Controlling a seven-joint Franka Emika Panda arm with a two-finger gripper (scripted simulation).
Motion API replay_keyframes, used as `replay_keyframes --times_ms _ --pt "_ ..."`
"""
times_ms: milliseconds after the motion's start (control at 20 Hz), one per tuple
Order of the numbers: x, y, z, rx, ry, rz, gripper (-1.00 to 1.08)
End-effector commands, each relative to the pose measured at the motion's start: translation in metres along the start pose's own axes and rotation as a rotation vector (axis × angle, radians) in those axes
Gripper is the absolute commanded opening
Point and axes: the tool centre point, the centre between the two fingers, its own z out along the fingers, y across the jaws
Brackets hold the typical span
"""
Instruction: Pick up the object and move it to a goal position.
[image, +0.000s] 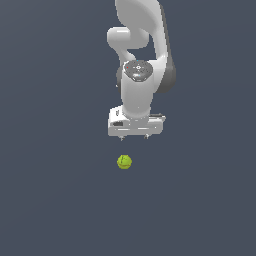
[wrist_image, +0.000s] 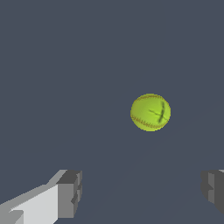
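Observation:
The object is a small yellow-green ball (image: 124, 161) with thin dark seam lines, lying on the dark grey floor. In the exterior view my gripper (image: 134, 137) hangs above and slightly behind the ball, pointing down, apart from it. The wrist view shows the ball (wrist_image: 150, 112) ahead of the gripper (wrist_image: 142, 191), whose two grey fingertips (wrist_image: 70, 192) stand wide apart with nothing between them. The gripper is open. The goal position is out of view; no marker for it shows.
A flat dark grey floor (image: 50, 200) fills both views. The white arm (image: 140, 75) rises behind the gripper toward the top of the exterior view.

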Motion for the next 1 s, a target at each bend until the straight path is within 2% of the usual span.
replay_keyframes --times_ms 0,150,500,950 --pt "0.0 0.0 0.0 0.0 0.0 0.0 1.0" --pt "0.002 -0.006 -0.002 0.005 0.004 -0.006 1.0" --pt "0.007 -0.04 -0.013 0.03 0.026 -0.038 1.0" --pt "0.014 -0.028 -0.002 0.025 0.023 -0.026 1.0"
